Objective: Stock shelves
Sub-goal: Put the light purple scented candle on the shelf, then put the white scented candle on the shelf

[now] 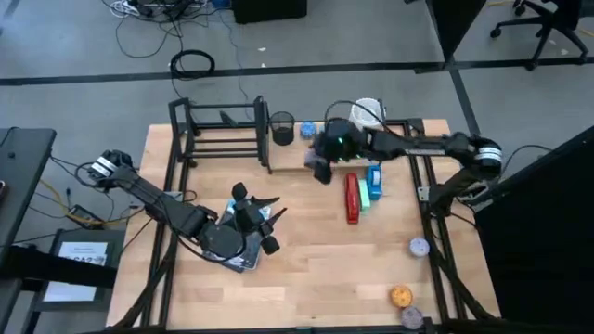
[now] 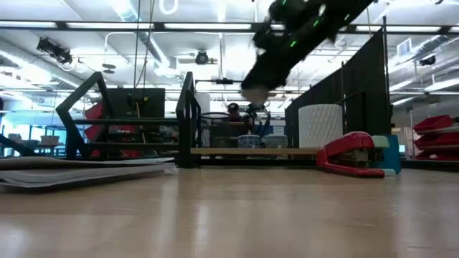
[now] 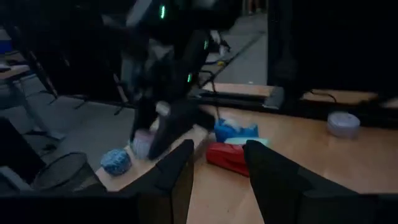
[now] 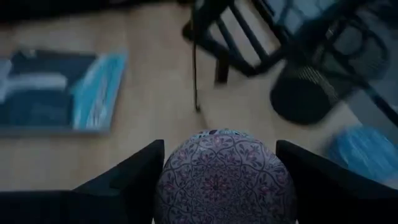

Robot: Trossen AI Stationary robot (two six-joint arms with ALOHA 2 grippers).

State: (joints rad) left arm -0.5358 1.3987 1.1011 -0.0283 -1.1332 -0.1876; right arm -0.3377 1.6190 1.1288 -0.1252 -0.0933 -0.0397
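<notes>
A: High view, shelves?
B: Black tube rack [image 1: 218, 130] at far edge of pale wooden tabletop [image 1: 316, 269], barred section on left, joined to narrow pale board [image 1: 297, 158] on right. Round mesh cup [image 1: 282, 127] and blue ball [image 1: 308, 131] on board.

A: Right gripper?
B: Right gripper [image 1: 322, 170] above near edge of board, closed around small pale round piece [image 1: 322, 170]. Just beside: red stapler [image 1: 352, 198], blue box [image 1: 374, 180]. White ribbed cylinder [image 1: 369, 111] behind arm.

A: Left gripper?
B: Left gripper [image 1: 264, 215] over flat book [image 1: 243, 255] toward near-left, fingers spread wide, nothing between.

A: Low view?
B: Rack uprights angular and matte; board thin, raised off tabletop. Stapler glossy, white cylinder finely ridged. Round piece hanging clear above board in dark gripper.

A: Left wrist view?
B: Two dark fingers [image 3: 177, 174] well apart. Beyond: other arm, blue ball, stapler, flat grey disc [image 3: 343, 122].

A: Right wrist view?
B: Domed ball with fine purple floral pattern [image 4: 224, 177], gripped between both dark fingers [image 4: 127, 180]. Below: mesh cup, blue ball, teal-and-dark book cover [image 4: 59, 90], black bars.
</notes>
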